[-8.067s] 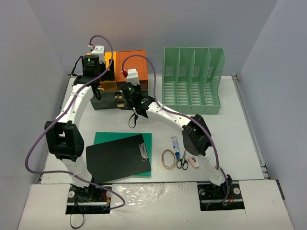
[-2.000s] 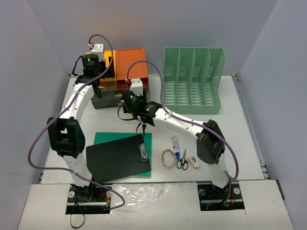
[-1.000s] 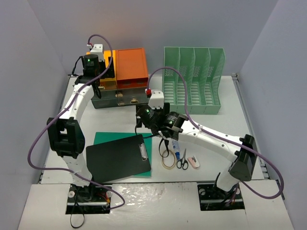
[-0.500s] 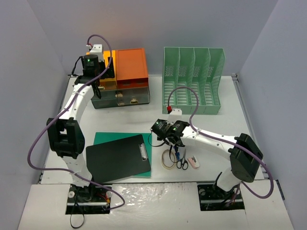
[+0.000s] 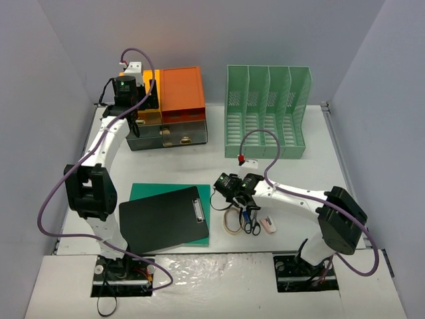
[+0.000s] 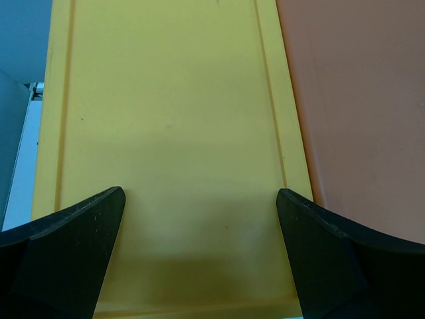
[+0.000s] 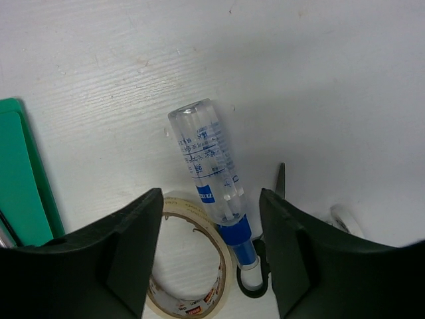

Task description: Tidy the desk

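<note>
The white desk [image 5: 312, 179] holds loose items at front centre: a clear bottle with a blue cap [image 7: 209, 166], a roll of beige tape [image 7: 192, 266], black scissors [image 5: 252, 224] and a small white object [image 5: 268, 226]. My right gripper [image 5: 244, 201] is open and hovers low over them. In the right wrist view its jaws [image 7: 211, 212] straddle the bottle's cap end, with the tape beside the left finger and a scissor tip [image 7: 281, 181] by the right one. My left gripper [image 5: 143, 100] is open and empty above the drawer unit's yellow top [image 6: 172, 133].
The orange-topped drawer unit [image 5: 182, 93] stands at the back left and a green slotted file rack [image 5: 267, 109] at the back right. A black clipboard [image 5: 163, 219] lies on a green board [image 5: 149, 193] at front left. Grey walls enclose the desk.
</note>
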